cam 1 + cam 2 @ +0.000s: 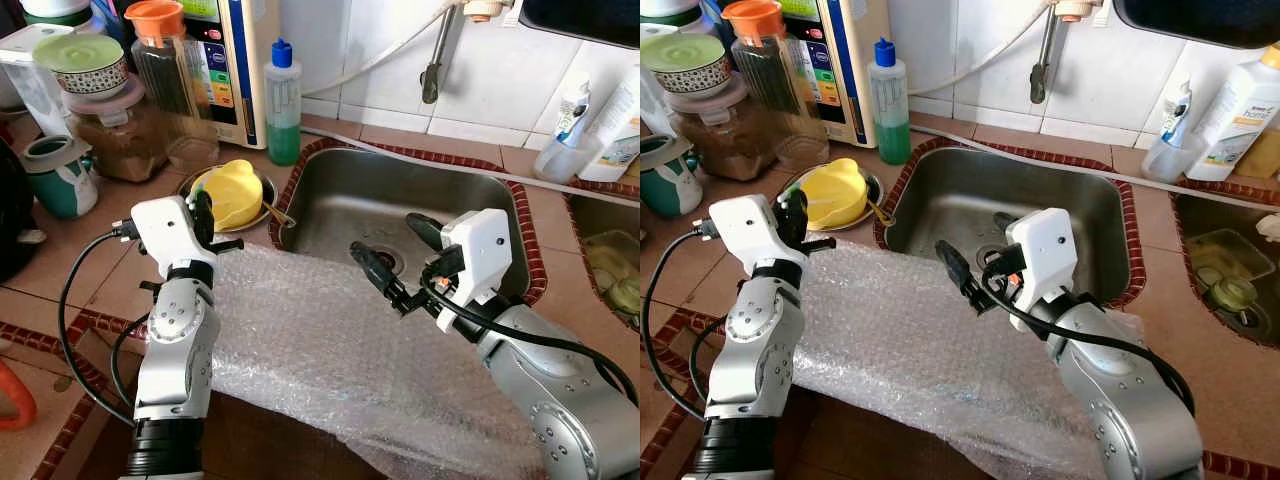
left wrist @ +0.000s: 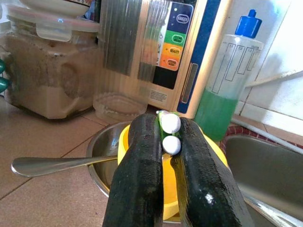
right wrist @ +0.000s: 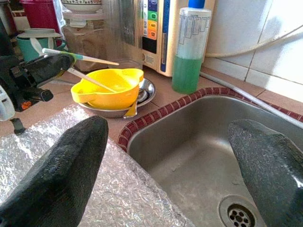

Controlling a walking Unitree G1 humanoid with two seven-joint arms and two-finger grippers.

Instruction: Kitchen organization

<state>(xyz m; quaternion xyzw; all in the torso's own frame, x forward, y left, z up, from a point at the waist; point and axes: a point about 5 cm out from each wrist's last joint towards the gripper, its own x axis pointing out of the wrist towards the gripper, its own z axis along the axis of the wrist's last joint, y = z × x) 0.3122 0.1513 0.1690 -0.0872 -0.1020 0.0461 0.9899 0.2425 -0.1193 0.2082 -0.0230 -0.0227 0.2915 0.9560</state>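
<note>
My left gripper (image 1: 205, 208) is shut on a pair of thin white-and-green chopsticks (image 2: 171, 133), held just above the yellow bowl (image 1: 236, 190). The bowl rests right side up in a small metal dish (image 1: 268, 207) beside the sink (image 1: 350, 195), and a spoon (image 2: 47, 164) pokes out of the dish. In the right wrist view the chopsticks (image 3: 85, 57) stick out past the left gripper (image 3: 45, 68). My right gripper (image 1: 397, 250) is open over the sink's near edge, nothing between its fingers. A sheet of bubble wrap (image 1: 330, 350) covers the counter under both arms.
Along the back wall stand a green soap bottle (image 1: 283, 105), a water machine (image 1: 232, 60), food jars (image 1: 120, 135) and a green mug (image 1: 60, 178). Bottles (image 1: 578, 125) sit at the right, above a second basin (image 1: 610, 268) holding dishes.
</note>
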